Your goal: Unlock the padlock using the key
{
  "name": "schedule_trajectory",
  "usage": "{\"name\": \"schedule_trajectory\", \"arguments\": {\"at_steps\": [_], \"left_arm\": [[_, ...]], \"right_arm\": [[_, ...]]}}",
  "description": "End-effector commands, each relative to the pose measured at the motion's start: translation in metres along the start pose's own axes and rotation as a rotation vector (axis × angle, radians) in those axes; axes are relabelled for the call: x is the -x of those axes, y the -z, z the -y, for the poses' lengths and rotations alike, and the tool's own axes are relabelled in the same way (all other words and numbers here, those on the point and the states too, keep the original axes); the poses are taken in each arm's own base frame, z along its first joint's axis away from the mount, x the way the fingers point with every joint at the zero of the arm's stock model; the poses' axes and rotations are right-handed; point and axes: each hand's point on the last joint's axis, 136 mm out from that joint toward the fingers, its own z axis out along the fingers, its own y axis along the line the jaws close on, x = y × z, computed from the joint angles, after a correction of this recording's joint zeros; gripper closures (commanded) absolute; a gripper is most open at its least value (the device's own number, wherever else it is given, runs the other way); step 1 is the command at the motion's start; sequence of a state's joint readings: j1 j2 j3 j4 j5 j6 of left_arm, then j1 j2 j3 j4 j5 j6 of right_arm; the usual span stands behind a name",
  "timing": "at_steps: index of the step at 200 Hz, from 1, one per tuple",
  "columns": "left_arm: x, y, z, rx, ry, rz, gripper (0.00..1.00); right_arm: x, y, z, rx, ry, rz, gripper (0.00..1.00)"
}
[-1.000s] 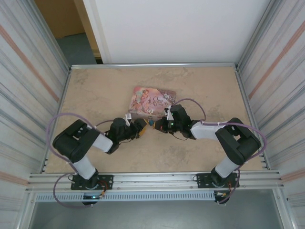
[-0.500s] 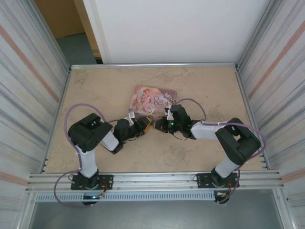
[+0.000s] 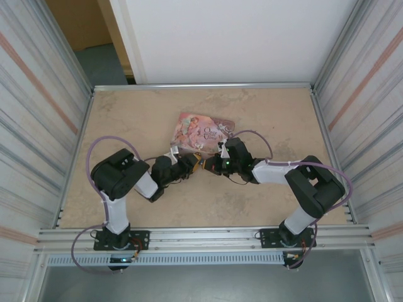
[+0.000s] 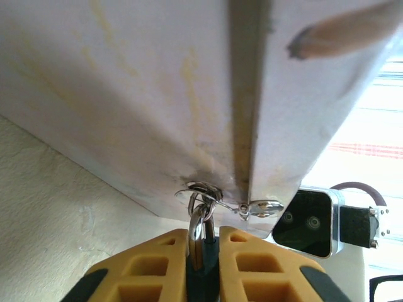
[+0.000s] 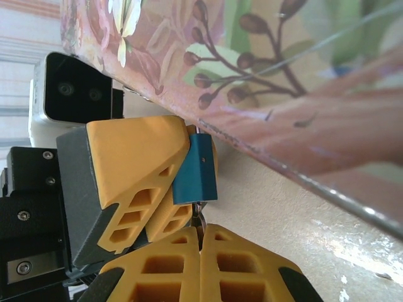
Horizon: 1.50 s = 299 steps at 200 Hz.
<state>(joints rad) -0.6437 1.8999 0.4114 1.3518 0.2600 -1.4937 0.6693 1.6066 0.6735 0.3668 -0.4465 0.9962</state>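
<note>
A tiny blue padlock [image 5: 195,170] hangs by its silvery shackle [image 4: 197,223] from the latch ring [image 4: 203,190] of the pink illustrated tin [image 3: 201,131]. My left gripper [image 4: 203,245] is shut on the padlock's body, yellow fingers [image 5: 135,163] on either side of it. From below, my right gripper [image 5: 200,242] is shut on a small metal key [image 5: 200,217]. The key's tip is at the underside of the padlock. In the top view both grippers [image 3: 191,165] [image 3: 210,165] meet nose to nose at the tin's near edge, hiding the lock.
The tin lies mid-table, its near edge just behind the grippers. Aluminium rails border the beige table [image 3: 126,119], and corrugated walls stand left and right. The right wrist camera housing [image 4: 308,214] sits close behind the latch.
The left arm's elbow has folded up and shifted right, and its gripper has pushed closer to the right gripper. The tin has nudged slightly. The right arm holds still.
</note>
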Motion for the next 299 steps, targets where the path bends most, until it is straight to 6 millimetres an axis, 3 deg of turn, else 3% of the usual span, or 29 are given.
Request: {"name": "schedule_trajectory", "arguments": {"at_steps": [1,34,81,135,156,191,234,299], "left_arm": [[0.002,-0.001,0.015,-0.032,-0.049,0.018,0.90],[0.003,0.008,0.019,0.024,-0.103,0.027,0.94],[0.001,0.026,0.041,0.133,-0.181,0.018,1.00],[0.003,0.053,0.072,0.216,-0.229,0.032,1.00],[0.002,0.059,0.075,0.242,-0.205,0.031,1.00],[0.000,0.063,0.077,0.318,-0.138,0.016,1.00],[-0.007,0.053,0.086,0.323,-0.085,-0.027,1.00],[-0.019,0.045,0.083,0.414,0.002,-0.069,1.00]], "right_arm": [[0.002,0.010,-0.031,0.085,0.038,0.000,0.92],[0.004,0.021,-0.025,0.039,0.081,0.016,0.80],[0.006,0.050,-0.025,-0.007,0.246,0.046,0.67],[0.006,0.095,-0.061,-0.031,0.665,0.150,0.52],[0.004,0.111,-0.079,-0.037,0.840,0.224,0.42],[-0.008,0.128,-0.095,-0.053,1.142,0.302,0.36],[-0.022,0.130,-0.089,-0.137,1.482,0.401,0.30],[-0.021,0.121,-0.077,-0.301,1.626,0.361,0.36]]}}
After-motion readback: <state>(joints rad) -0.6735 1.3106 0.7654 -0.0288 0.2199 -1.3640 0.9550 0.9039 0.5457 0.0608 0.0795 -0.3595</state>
